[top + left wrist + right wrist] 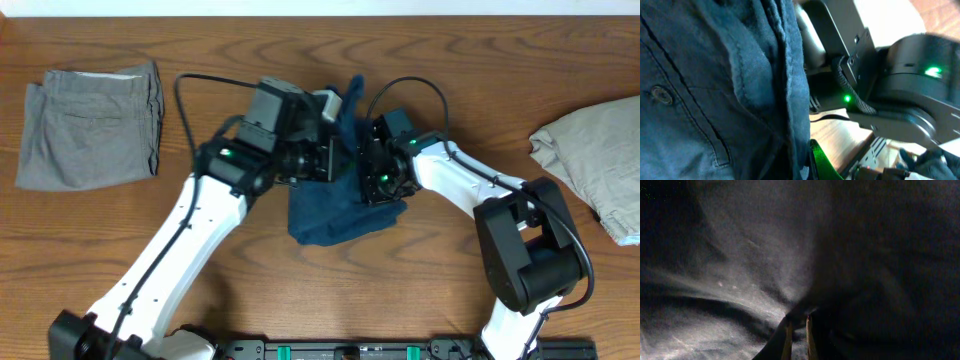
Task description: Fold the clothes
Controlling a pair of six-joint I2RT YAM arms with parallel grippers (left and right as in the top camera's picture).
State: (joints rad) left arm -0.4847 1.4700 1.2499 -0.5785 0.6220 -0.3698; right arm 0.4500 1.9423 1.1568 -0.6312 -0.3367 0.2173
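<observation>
1. Navy clothes (335, 215) sit mid-frame in the overhead view, bunched in a heap on the table (350, 295). One flap is raised toward the top centre, and the lower part spreads flat below both claws.
2. Left claw (328, 160) is clenched and raised well above the table, at the lifted cloth. In the left wrist view the cloth (715, 75) hangs right against the lens, with a button (660, 94) and seams showing. It looks pinched, but the contact point is hidden.
3. Right claw (372, 175) is on the right side of the heap, facing the left claw with cloth between them. In the right wrist view the claw (798, 330) has its tips nearly together, nipping a fold of dark fabric.
4. Grey shorts (90, 125) lie folded at upper left, well apart from the heap.
5. Beige garment (595, 150) lies crumpled at the right edge, well apart.
</observation>
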